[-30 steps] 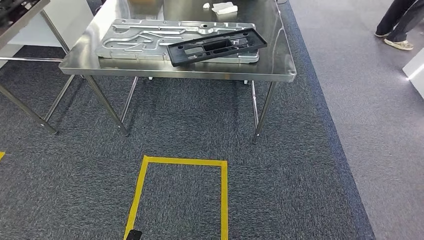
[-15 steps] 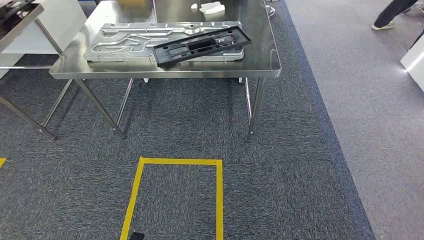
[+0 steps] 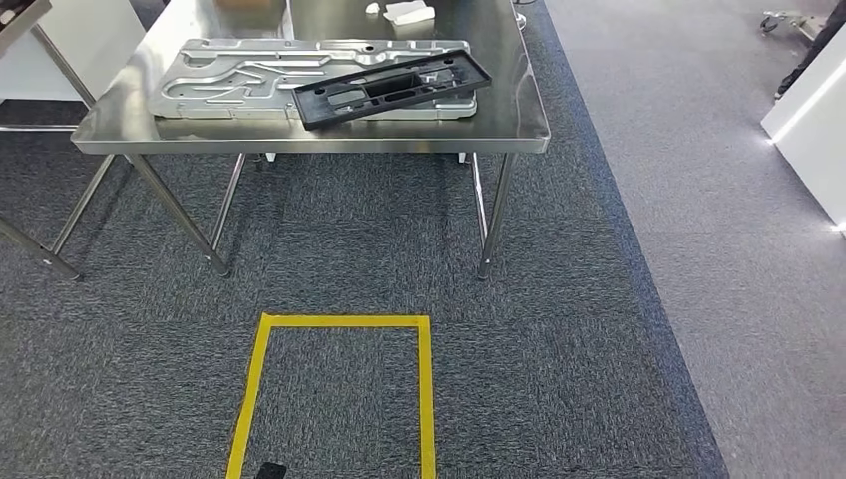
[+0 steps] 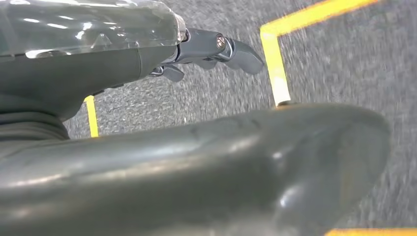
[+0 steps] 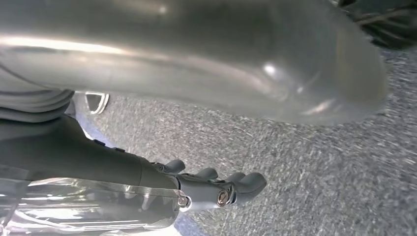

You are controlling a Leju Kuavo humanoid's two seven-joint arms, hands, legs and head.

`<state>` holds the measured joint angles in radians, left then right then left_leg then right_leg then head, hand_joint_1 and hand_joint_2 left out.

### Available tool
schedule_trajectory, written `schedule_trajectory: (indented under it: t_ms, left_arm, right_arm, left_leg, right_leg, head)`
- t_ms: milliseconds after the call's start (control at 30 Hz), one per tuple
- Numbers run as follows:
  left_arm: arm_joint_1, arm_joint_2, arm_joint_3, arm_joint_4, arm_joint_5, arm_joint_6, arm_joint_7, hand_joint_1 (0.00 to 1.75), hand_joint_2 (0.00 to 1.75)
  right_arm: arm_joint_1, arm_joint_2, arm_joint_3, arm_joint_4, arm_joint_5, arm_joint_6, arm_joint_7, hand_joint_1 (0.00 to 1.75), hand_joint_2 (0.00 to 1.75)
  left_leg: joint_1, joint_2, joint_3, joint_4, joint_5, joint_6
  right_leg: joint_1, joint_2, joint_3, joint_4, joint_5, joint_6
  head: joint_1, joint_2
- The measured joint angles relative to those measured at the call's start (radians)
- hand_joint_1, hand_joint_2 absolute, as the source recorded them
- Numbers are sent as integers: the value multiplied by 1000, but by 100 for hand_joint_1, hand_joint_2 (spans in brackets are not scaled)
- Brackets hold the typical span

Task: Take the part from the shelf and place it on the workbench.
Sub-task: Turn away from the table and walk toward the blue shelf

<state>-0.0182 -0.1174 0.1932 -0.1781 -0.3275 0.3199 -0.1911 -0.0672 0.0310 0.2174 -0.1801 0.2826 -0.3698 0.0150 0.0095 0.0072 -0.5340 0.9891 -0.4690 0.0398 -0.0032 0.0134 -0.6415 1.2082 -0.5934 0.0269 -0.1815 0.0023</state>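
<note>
A long black plastic part (image 3: 391,88) lies tilted across a silver machined plate (image 3: 229,75) on the steel workbench (image 3: 309,143), which stands ahead and to the left in the head view. My left hand (image 4: 211,49) hangs over the grey carpet beside yellow tape, its fingers apart and holding nothing. My right hand (image 5: 216,189) also hangs over the carpet, with nothing in it.
A yellow tape rectangle (image 3: 334,321) marks the carpet in front of me. White scraps (image 3: 409,13) lie at the back of the workbench. A second table's edge (image 3: 18,15) stands at the far left, and a white unit (image 3: 808,120) at the far right.
The whole picture has shifted, so the camera has moved: the workbench now sits slightly further left. The black part and the plate lie as before.
</note>
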Motion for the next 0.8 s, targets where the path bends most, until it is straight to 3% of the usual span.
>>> schedule_trajectory:
  t_ms: [33, 67, 100, 167, 233, 367, 433, 500, 567, 600, 667, 733, 800]
  left_arm:
    - [0, 1, -2, 0, -5, -4, 3, 0, 0]
    - [0, 2, -4, 0, -9, -7, 5, 0, 0]
    - [0, 3, -5, 0, -12, -9, 6, 0, 0]
    - [0, 5, -5, 0, -13, -10, 8, 0, 0]
    - [-1, 8, -5, 0, -12, -10, 9, 0, 0]
    - [-3, 10, -5, 0, -11, -8, 6, 0, 0]
    - [-3, 11, -5, 0, -12, -8, 3, 0, 0]
    - [-1, 12, -5, 0, -12, -8, 2, 0, 0]
    - [2, 12, -5, 0, -12, -8, 1, 0, 0]
    - [3, 12, -5, 0, -12, -8, 1, 0, 0]
    - [3, 12, -5, 0, -11, -9, 0, 0, 0]
    - [1, 14, -5, 0, -10, -9, -2, 0, 0]
    - [0, 15, -5, 0, -10, -8, -6, 0, 0]
  right_arm:
    - [1, 0, -1, 0, -5, -1, -2, 0, 0]
    - [2, 0, -2, 0, -8, -3, -3, 0, 0]
    - [4, 0, -3, 0, -10, -4, -5, 0, 0]
    - [7, -1, -4, 0, -14, -6, -7, 0, 0]
    - [6, -1, -5, 0, -17, -6, -9, 0, 0]
    - [5, -1, -12, 0, -21, -7, -17, 0, 0]
    - [4, -1, -14, 0, -21, -6, -20, 0, 0]
    - [3, 0, -17, 0, -21, -6, -22, 0, 0]
    - [4, 0, -21, 0, -22, -7, -23, 0, 0]
    - [4, 0, -22, 0, -23, -6, -25, 0, 0]
    - [4, 0, -25, 0, -27, -5, -37, 0, 0]
    - [4, 2, -27, 0, -29, -3, -52, 0, 87]
    - [4, 3, -28, 0, -30, -6, -63, 0, 175]
  left_leg:
    - [0, 4, -1, 0, 0, 0]
    - [0, 8, -1, 1, 0, 0]
    - [0, 11, 0, 2, -1, -2]
    - [1, 16, 1, 6, -4, -7]
    - [-2, 21, 1, 12, -9, -19]
    - [-4, 27, -1, 20, -17, -44]
    - [0, 15, -24, 76, -59, -53]
    - [1, 6, -78, 199, -126, -56]
    - [2, 4, -117, 291, -154, -58]
    - [2, 4, -114, 287, -140, -57]
    - [1, 0, -63, 180, -72, -49]
    - [-2, -8, -9, 62, -28, -38]
    - [-4, -13, 4, 22, -24, -32]
  right_leg:
    - [-4, -2, -26, 55, -18, 4]
    - [-8, -3, -37, 76, -16, 8]
    - [-11, -6, -28, 59, 4, 11]
    - [-17, -20, 38, -72, 73, 13]
    - [-15, -34, 90, -180, 110, 5]
    - [-11, -25, 93, -201, 115, -21]
    - [-13, -22, 93, -206, 120, -35]
    - [-11, -17, 90, -206, 122, -43]
    - [-9, -9, 88, -205, 122, -45]
    - [-8, -4, 88, -204, 123, -45]
    - [-7, 5, 89, -202, 122, -44]
    - [-4, 12, 87, -198, 122, -38]
    - [-1, 15, 82, -195, 122, -31]
  head:
    - [0, 0]
    - [0, 0]
    - [0, 0]
    - [0, 0]
    - [0, 0]
    - [0, 0]
    - [0, 0]
    - [0, 0]
    - [0, 0]
    - [0, 0]
    - [0, 0]
    - [0, 0]
    - [0, 0]
